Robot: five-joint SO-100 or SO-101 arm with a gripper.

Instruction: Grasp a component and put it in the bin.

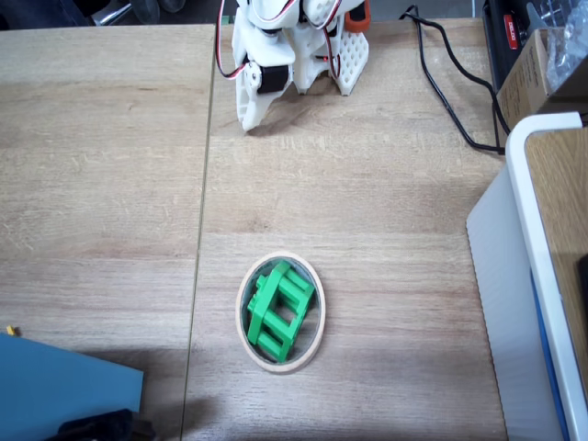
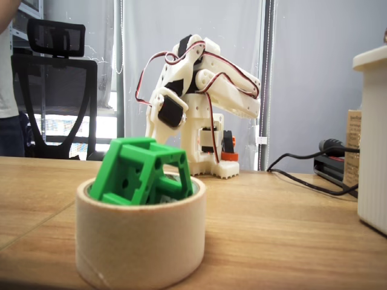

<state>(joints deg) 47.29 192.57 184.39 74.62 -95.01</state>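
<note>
Close up at table level, the beige tape ring (image 2: 140,238) that serves as the bin stands on the wooden table (image 2: 272,241), its thin wall facing us. The green component (image 2: 144,172) sits tilted inside it, one holed plate and a corner poking above the rim. Behind, well apart, the white arm (image 2: 202,103) is folded up on its base, red and white wires looping over it; its pincer (image 2: 154,130) hangs down at the left, and how its jaws stand is hard to make out. A black cable (image 2: 302,175) trails across the table to the right, near a white box (image 2: 372,139). A black chair (image 2: 54,90) stands at the back left.
</note>
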